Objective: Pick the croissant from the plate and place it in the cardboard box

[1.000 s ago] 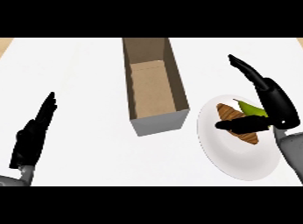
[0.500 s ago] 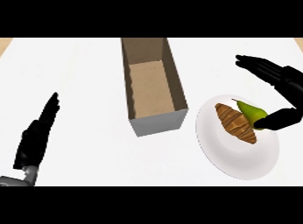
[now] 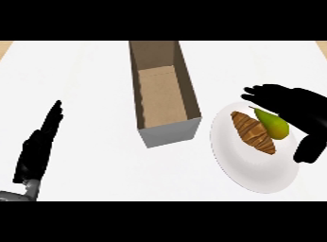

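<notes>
No readable text, label, brand, number or sign anywhere. Plain brown inner walls and grey outer face on the open cardboard box (image 3: 165,101), unmarked. Bare white round plate (image 3: 253,170), no print on its rim. Nothing written on the white counter top (image 3: 90,71).

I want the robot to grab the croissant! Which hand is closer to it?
The right hand. It hovers open over the plate's right side, just beside the croissant. The left hand rests open far off, beyond the cardboard box.
</notes>
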`<action>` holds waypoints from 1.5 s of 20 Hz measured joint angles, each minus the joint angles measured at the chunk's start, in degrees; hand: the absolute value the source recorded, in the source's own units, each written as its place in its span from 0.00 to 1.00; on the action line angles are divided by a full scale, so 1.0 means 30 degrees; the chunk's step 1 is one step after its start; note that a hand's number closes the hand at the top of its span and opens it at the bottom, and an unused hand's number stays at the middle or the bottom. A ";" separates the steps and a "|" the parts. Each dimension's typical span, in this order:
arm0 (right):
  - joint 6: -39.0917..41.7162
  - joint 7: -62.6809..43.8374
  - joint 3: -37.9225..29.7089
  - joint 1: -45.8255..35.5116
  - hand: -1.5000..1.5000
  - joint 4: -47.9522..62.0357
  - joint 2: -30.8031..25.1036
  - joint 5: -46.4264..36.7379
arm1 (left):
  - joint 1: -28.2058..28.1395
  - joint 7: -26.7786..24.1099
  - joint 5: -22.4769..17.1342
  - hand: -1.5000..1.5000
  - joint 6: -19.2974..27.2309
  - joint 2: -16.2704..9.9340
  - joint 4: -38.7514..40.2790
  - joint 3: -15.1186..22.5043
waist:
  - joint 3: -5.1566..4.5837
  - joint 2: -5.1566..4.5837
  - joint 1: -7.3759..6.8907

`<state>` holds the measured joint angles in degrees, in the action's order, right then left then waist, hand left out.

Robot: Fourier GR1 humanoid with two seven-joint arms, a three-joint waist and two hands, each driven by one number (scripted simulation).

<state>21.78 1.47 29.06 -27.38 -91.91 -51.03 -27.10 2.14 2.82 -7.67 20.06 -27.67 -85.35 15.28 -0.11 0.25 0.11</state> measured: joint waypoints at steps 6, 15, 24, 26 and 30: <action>0.1301 -0.3494 0.0659 0.1130 0.00 -0.1911 0.1697 -0.1951 | -0.0325 0.0376 0.0213 0.50 -0.0449 0.0077 -0.0666 -0.0605 | 0.0021 -0.0032 -0.0041; 0.1614 -0.3549 -0.0339 0.2357 0.00 -0.1031 0.3690 -0.5371 | -0.0518 0.0452 0.1485 0.50 -0.1071 0.1093 -0.0679 -0.1283 | 0.0035 -0.0073 -0.0074; 0.1895 -0.2056 -0.1597 0.2907 0.00 0.0313 0.5326 -0.7955 | -0.0778 0.0654 0.2480 0.50 -0.2003 0.1969 -0.0842 -0.2167 | 0.0036 -0.0080 -0.0099; 0.1770 -0.1720 -0.1837 0.3316 0.00 0.0255 0.5541 -0.8506 | -0.0448 0.0451 0.2611 0.50 -0.2255 0.2219 -0.0356 -0.2521 | 0.0034 -0.0078 -0.0070; 0.2082 -0.1191 -0.2464 0.3183 0.00 0.0589 0.6309 -0.9289 | -0.0381 0.0473 0.3083 0.50 -0.2652 0.2627 -0.0238 -0.2869 | 0.0038 -0.0081 -0.0083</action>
<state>28.03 -2.10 21.67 -17.83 -90.14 -32.10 -54.97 1.00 4.24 1.58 12.10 -19.79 -86.06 6.67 0.01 0.01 -0.14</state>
